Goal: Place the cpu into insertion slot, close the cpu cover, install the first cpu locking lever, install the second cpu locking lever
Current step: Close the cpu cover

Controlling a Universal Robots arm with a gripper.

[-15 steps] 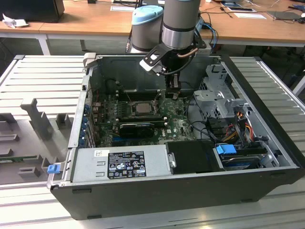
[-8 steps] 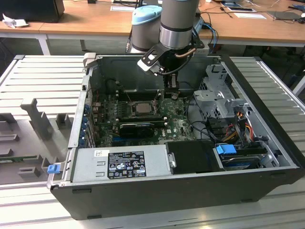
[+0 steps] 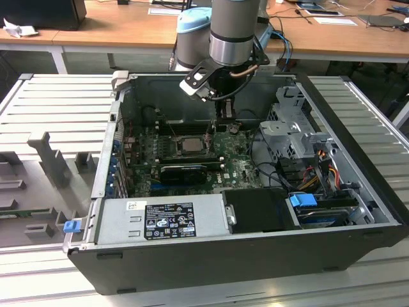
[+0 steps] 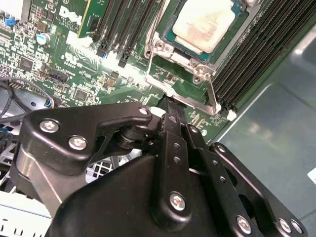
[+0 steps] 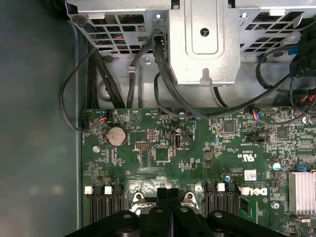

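Observation:
The cpu (image 4: 205, 22) shows its dull silver top, seated in the insertion slot (image 3: 172, 146) on the green board; it also appears in the exterior view (image 3: 190, 143). The cpu cover (image 4: 181, 55) stands open beside it as a metal frame. A thin wire locking lever (image 4: 150, 47) runs along one side of the socket, and a second lever (image 4: 212, 96) runs along the opposite side. My gripper (image 4: 170, 106) is shut, fingers (image 5: 163, 197) pressed together with nothing visible between them. Its tip sits beside the raised cpu cover, low over the board (image 3: 213, 131).
The open black computer case (image 3: 345, 211) surrounds the board. Black memory slots (image 4: 256, 54) flank the socket. A metal drive cage (image 5: 202, 44) with black cables (image 5: 163, 84) stands beyond the board. A ribbed heatsink block (image 3: 184, 171) and the power supply (image 3: 160, 220) lie toward the case front.

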